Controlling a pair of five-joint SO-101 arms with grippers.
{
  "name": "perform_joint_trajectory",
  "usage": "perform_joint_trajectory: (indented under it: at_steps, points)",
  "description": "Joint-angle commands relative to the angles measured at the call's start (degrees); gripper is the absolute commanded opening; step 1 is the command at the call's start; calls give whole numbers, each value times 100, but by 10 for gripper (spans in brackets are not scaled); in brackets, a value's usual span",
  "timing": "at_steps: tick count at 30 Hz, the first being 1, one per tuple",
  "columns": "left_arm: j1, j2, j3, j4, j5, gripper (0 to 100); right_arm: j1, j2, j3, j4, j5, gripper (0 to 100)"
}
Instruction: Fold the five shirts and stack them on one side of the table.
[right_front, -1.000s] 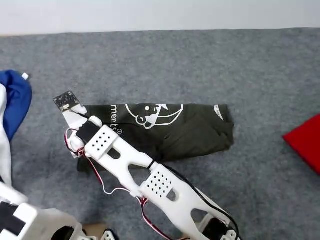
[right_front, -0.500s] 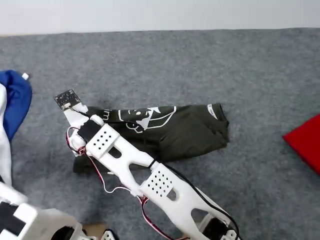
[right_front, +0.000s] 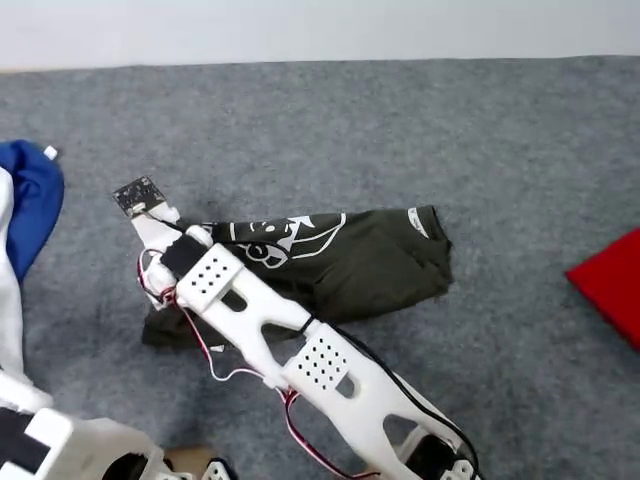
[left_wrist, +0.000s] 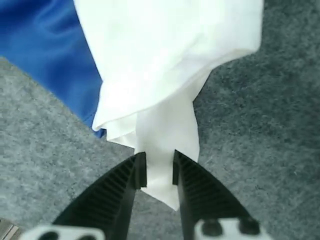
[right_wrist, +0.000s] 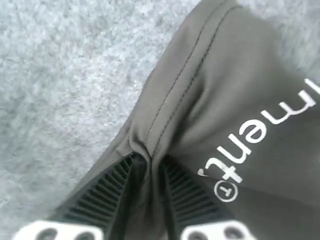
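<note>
Grey felt tabletop (right_front: 400, 120): dark olive printed cotton shirt (right_front: 370, 260) at centre, its nine-o'clock hem pinched by right gripper (right_wrist: 148, 165); left gripper (left_wrist: 159, 167) part open over white fabric shirt (left_wrist: 165, 60); likely risk: shallow pinch slips, rumpling the fold.

Middle shirt (right_front: 375, 262) on table (right_front: 400, 130), right hand (right_wrist: 150, 165) at its left end, piled shirts (right_front: 28, 200) far left, another shirt (right_front: 612, 282) far right.

Dark shirt (right_front: 365, 262): end toward blue shirt (right_front: 32, 205) hidden under right arm (right_front: 265, 325); print partly lost in folds, cut by frame edge in right wrist view. Red shirt (right_front: 612, 285) cut by right edge. Blue shirt, white shirt (right_front: 6, 300) cut by left edge. Right arm base cut by bottom edge.
</note>
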Motion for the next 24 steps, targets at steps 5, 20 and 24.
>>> perform_joint_trajectory:
  at_steps: [5,20,24]
  points:
    - [35,-308,-48,-70,-35,104,224,-980,-176,576,185,9]
    - [176,-308,-40,-123,-18,104,1103,-1868,-158,2026,510,9]
    - [404,-316,-40,-114,9,104,1631,-2105,-149,2026,976,9]
